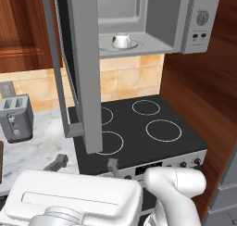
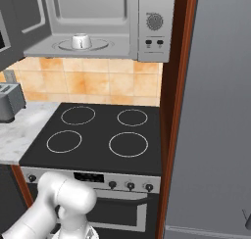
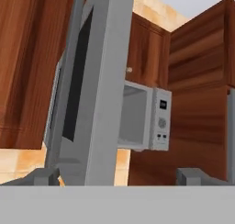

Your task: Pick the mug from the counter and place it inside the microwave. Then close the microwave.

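Already inside: mug (image 1: 121, 40) seated on the turntable plate at the upper centre of the left base view, within the microwave (image 1: 176, 28) cavity; same mug at the upper left of the right base view, well clear of the marbled surface (image 1: 39, 144) at lower left. Placement judged complete; closing step outstanding.

Microwave door (image 1: 85, 67) swung fully outward, edge-on through the centre of the left base view, bar handle down its left side. In the hand view, door edge rising up the centre-left, fingertips (image 3: 43, 176) at the bottom corners, jaws spread wide and gripping nothing, one fingertip either side of the door's lower edge.

Risks noted:
- Door edge sitting between open jaws: a sideways push could catch a fingertip on the edge or the handle instead of pressing the flat face, stalling the swing.
- Push applied too near the hinge: poor leverage, door left ajar, latch not engaged.
- Push too brisk: door slamming, possibly jolting the mug on the plate.
- Arm body low and close to the stovetop (image 1: 139, 128) and its knobs: possible contact during a wide swing.
- Toaster (image 1: 16, 117) at far left: outside the door's arc, low concern.
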{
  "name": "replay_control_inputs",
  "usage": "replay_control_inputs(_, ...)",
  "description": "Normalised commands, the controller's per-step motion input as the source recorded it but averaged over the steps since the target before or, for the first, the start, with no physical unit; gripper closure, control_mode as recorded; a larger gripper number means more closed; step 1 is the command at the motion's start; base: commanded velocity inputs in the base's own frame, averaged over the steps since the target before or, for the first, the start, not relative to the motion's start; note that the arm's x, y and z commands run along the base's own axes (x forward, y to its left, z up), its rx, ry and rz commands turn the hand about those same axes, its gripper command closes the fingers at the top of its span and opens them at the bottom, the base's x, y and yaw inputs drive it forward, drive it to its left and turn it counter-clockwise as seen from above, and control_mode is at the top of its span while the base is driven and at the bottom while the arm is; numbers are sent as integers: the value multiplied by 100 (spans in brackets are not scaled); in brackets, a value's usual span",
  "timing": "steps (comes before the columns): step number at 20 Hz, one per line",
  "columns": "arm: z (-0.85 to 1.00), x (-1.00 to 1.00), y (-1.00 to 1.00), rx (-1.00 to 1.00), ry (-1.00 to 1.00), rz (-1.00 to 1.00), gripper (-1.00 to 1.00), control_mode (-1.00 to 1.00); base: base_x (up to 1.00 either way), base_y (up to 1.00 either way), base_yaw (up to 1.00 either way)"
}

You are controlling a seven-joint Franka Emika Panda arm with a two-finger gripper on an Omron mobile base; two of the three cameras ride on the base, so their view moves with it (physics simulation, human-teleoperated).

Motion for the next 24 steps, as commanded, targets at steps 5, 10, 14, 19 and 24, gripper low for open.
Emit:
replay_control_inputs(5, -4, 26, 11, 0, -4, -14, -100, -100, 0, 0, 0)
replay_control_inputs(10, -1, 24, 0, 0, -2, -12, -100, -100, 0, 0, 0)
replay_control_inputs(14, -6, 22, 0, 0, -1, -11, -100, -100, 0, 0, 0)
replay_control_inputs(19, -4, 18, 4, 0, 0, -14, -100, -100, 0, 0, 0)
replay_control_inputs(24, -1, 7, 13, 0, 0, -13, -100, -100, 0, 0, 0)
